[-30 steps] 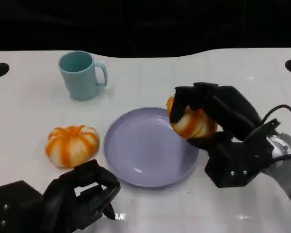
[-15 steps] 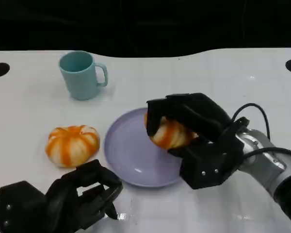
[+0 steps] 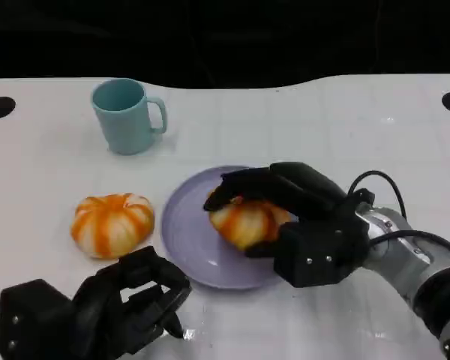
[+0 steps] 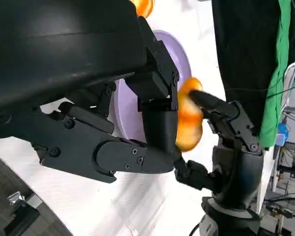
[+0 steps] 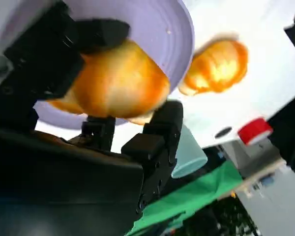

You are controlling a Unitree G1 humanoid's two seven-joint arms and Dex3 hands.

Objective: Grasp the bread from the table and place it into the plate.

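Observation:
My right hand is opening to release an orange-and-white striped bread over the lavender plate, its fingers curled across the top of the loaf. In the right wrist view the same bread sits between the black fingers with the plate right behind it. A second striped bread lies on the table left of the plate. My left hand rests at the lower left with fingers curled in and nothing in them. The left wrist view shows the first bread beyond that hand.
A teal mug stands at the back left, its handle pointing right. The white table stretches out behind and to the right of the plate. Two dark round marks sit at the table's far left and far right edges.
My right hand has carried the bread leftward and down, from the plate's right rim to over the plate's middle. The left hand has stayed in place.

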